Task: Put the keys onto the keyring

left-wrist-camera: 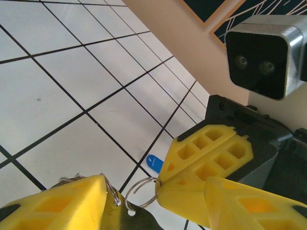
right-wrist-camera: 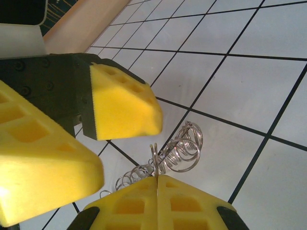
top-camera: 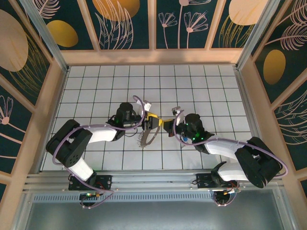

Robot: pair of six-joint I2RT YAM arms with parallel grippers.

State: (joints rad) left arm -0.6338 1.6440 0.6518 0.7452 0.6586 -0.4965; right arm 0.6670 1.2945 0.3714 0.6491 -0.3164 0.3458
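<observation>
We are logging the right end effector [right-wrist-camera: 157, 179] first. Its yellow pads are pressing tightly together and pinching a thin wire loop of the keyring [right-wrist-camera: 177, 153]. In the right wrist view the wire is rising straight out of the seam between the two pads.

The left end effector [left-wrist-camera: 154, 191] is meeting it tip to tip. Its fingers [right-wrist-camera: 122, 103] are standing spread, roughly half apart, with the right end effector's closed tip sitting in the gap. One small loop is lying against the inner edge of the left-hand pad in the left wrist view. We cannot tell whether either pad is actually pressing on the wire.

Moving outward, the rest of the keyring is trailing away from the pinch as a curled chain of small silvery rings. In the top view it is hanging below the two tips towards the near side. We cannot tell whether the chain is touching the tiles.

The blue key [left-wrist-camera: 154, 163] is lying flat on the white tiled tabletop [left-wrist-camera: 57, 96]. It is just beside a dark grout line and beyond the right end effector's tip. Neither end effector is touching it, and it is lying apart from the ring.
</observation>
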